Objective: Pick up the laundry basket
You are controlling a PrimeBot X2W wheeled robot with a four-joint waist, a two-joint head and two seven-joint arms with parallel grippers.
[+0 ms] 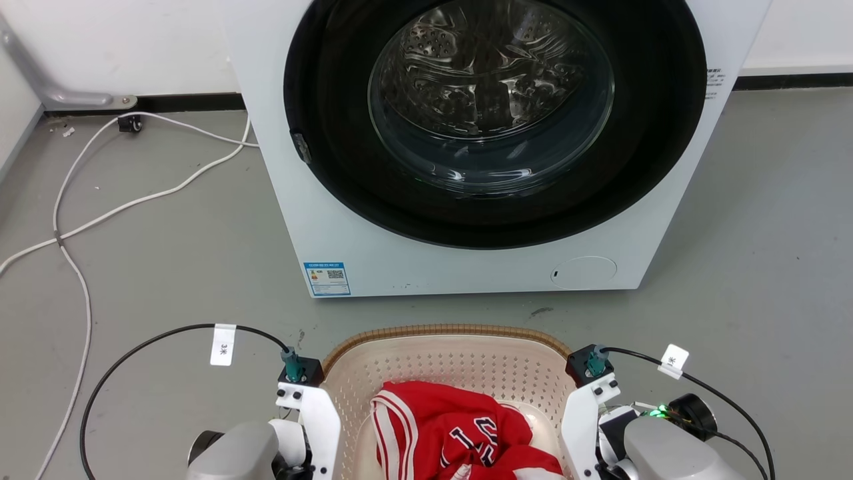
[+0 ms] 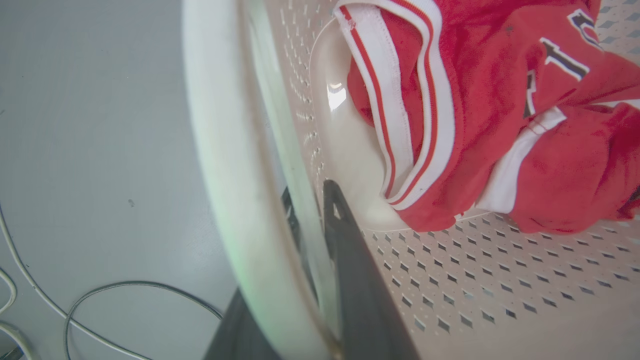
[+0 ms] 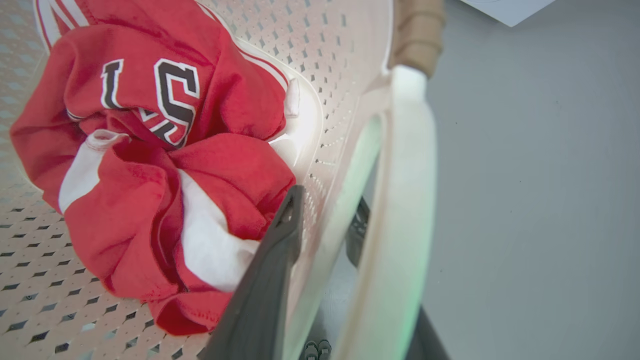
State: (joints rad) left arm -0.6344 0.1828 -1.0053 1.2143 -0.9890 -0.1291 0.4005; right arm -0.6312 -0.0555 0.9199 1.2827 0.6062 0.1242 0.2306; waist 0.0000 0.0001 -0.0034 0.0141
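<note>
The laundry basket point(image 1: 446, 331) sits at the bottom centre of the head view, cream with perforated walls and a brown woven rim, in front of the washer. My two white wrists flank it, left point(image 1: 312, 413) and right point(image 1: 585, 407). In the left wrist view my left gripper point(image 2: 309, 192) straddles the basket's side wall point(image 2: 450, 280): one dark finger point(image 2: 350, 260) lies inside, the other sits between the wall and the white handle point(image 2: 225, 150). My right gripper point(image 3: 329, 200) grips the opposite wall point(image 3: 325, 60) the same way, beside its handle point(image 3: 405, 200). Both are shut on the wall.
A crumpled red and white jersey point(image 1: 453, 427) lies in the basket. The white washer point(image 1: 400, 253), its round glass door shut, stands directly behind it. White cables point(image 1: 73, 220) trail over the grey floor at the left; black cables loop from both wrists.
</note>
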